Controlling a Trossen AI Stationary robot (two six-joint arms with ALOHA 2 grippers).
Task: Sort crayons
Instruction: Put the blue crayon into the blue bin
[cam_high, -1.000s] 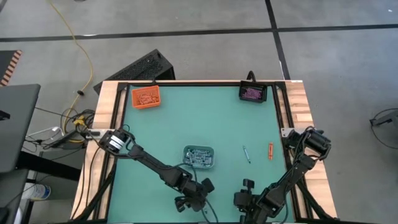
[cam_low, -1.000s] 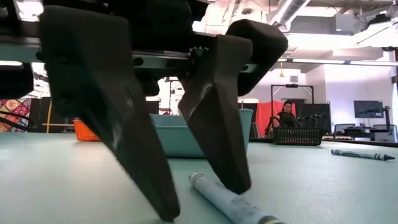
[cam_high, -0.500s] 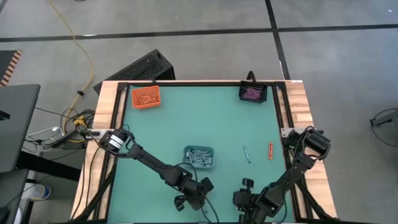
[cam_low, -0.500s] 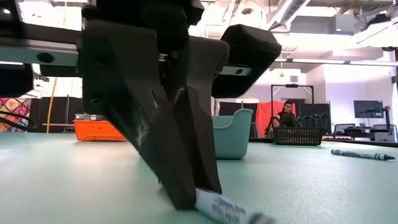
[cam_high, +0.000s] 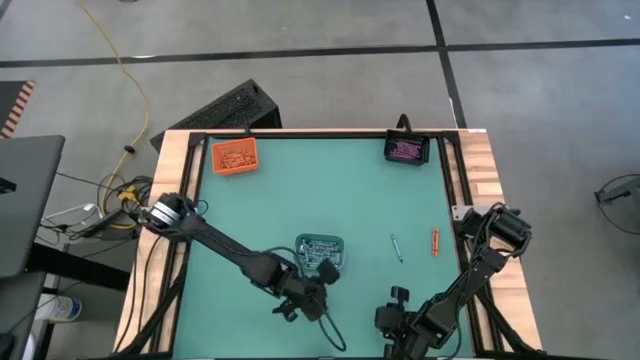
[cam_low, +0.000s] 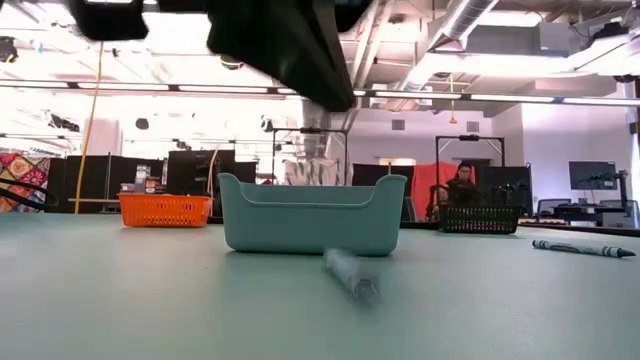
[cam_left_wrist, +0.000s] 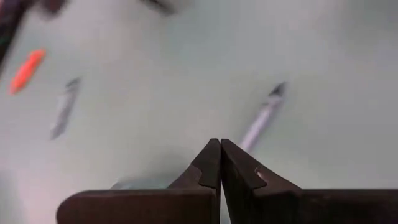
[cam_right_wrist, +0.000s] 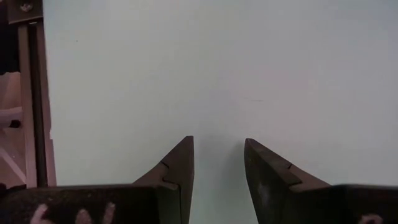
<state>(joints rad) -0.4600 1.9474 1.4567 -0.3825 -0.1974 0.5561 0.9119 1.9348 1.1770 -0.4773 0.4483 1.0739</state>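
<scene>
Tabletop (cam_high: 260, 200) of pale green fills the centre of the high view inside wooden borders, with broad bare stretches across its upper middle and lower left. Left arm reaches in from the middle left edge toward the lower centre; the left gripper (cam_high: 318, 280) sits just below the clear-grey tray (cam_high: 320, 251), and in its wrist view its fingers (cam_left_wrist: 211, 167) are pressed tight together with nothing between them. Right gripper (cam_high: 398, 318) waits at the lower right of centre, near the bottom border, its fingers (cam_right_wrist: 177, 167) parted over bare surface with nothing held.

An orange tray (cam_high: 234, 155) lies in the upper left corner of the mat, a black tray (cam_high: 406, 149) in the upper right corner, both close to the top border. Right of the grey tray, on open surface, lie a grey-blue crayon (cam_high: 397, 247) and, nearer the right border, an orange crayon (cam_high: 435, 241), a little apart from each other. In the low view another grey-blue crayon (cam_low: 351, 275) lies loose on the surface in front of the grey tray, at frame centre, apart from the tray wall
</scene>
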